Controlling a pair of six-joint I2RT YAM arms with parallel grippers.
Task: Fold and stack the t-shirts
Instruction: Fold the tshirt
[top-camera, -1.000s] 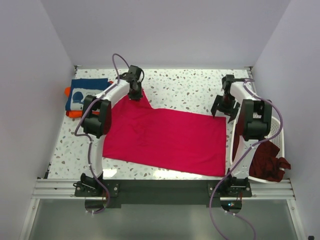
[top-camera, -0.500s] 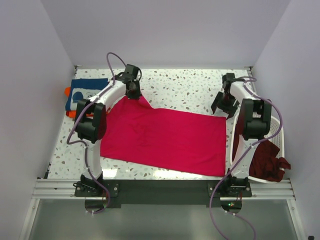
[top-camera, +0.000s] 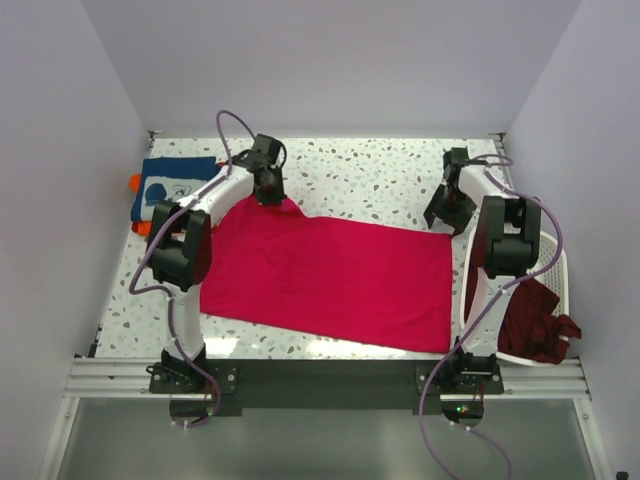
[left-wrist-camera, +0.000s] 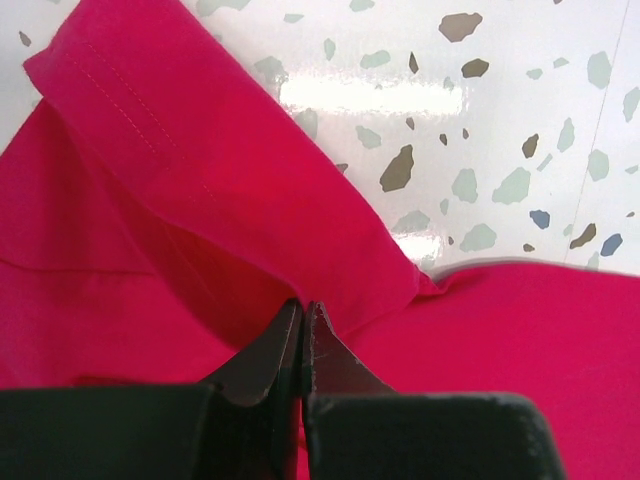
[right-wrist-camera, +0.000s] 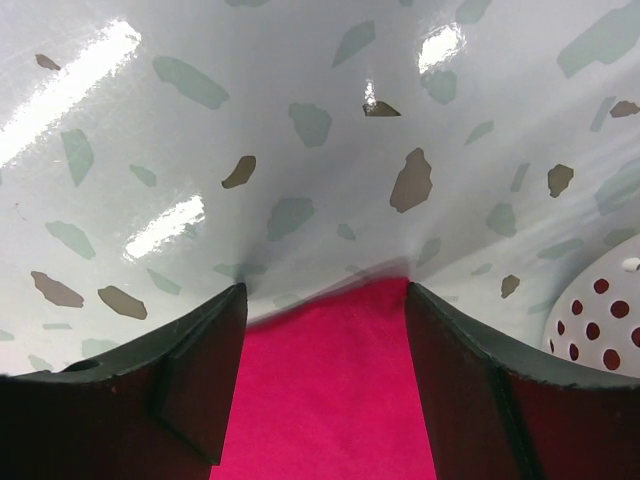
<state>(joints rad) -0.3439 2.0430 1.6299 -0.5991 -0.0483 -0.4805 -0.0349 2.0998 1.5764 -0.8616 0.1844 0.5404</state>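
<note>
Crimson-pink t-shirt (top-camera: 330, 280), scarcely shifted, left jaws pinching

- A robotics lab test cell rather than a lived-in room: plain pale lavender-white panel walls (top-camera: 330, 60) box the bench in on three sides.
- A white-and-black left robot arm (top-camera: 190, 245) and a matching right robot arm (top-camera: 500, 245) stand bolted to a silver aluminium extrusion rail (top-camera: 110, 378), with purple cables (top-camera: 219, 128) looping off them.
- A glossy white tabletop speckled with grey and brown chips (right-wrist-camera: 300, 120) stretches beyond the right gripper's (right-wrist-camera: 325, 290) spread jaws, streaked with bright glare.
- Staged laundry: a white perforated plastic basket (right-wrist-camera: 605, 330) sits just right of those jaws, and a bright crimson-pink cloth t-shirt (top-camera: 330, 275) is pinched between the left gripper's (left-wrist-camera: 303, 310) closed jaws.
</note>
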